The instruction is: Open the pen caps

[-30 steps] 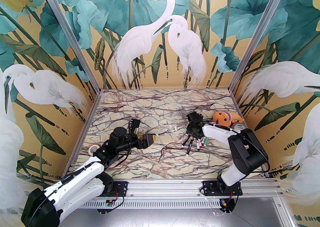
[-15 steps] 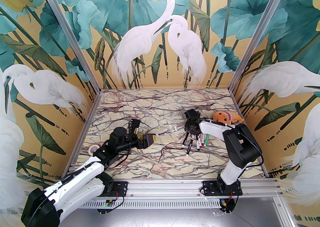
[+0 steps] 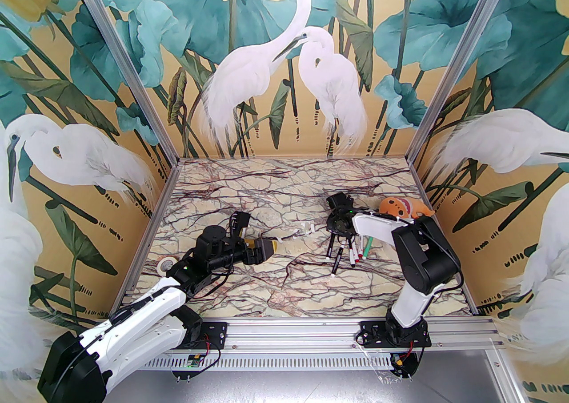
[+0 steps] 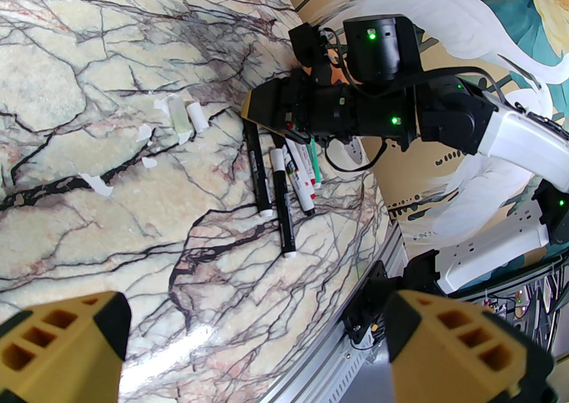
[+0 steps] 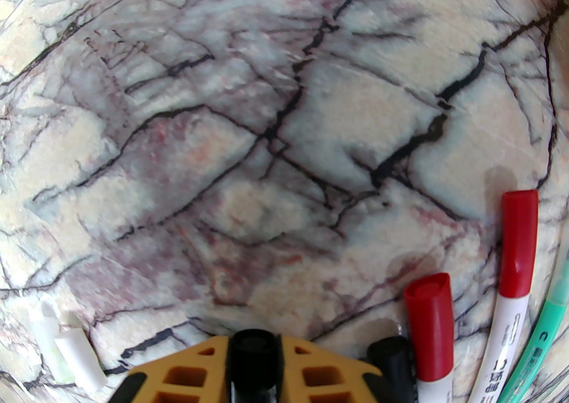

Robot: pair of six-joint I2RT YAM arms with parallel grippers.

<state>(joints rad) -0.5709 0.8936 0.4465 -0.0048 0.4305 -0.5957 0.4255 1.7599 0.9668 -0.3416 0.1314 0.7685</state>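
Right hand (image 5: 254,368) grips black cap (image 5: 251,343); bare marble (image 5: 284,125) ahead.

Bright, even light is cast from above, and only soft shadows are left on the marble tabletop (image 3: 275,285). A glare spot is seen in the left wrist view. Both wrist views are bowed at the edges. The right wrist view is fairly sharp; the black pen cap (image 5: 253,343) is out of focus.
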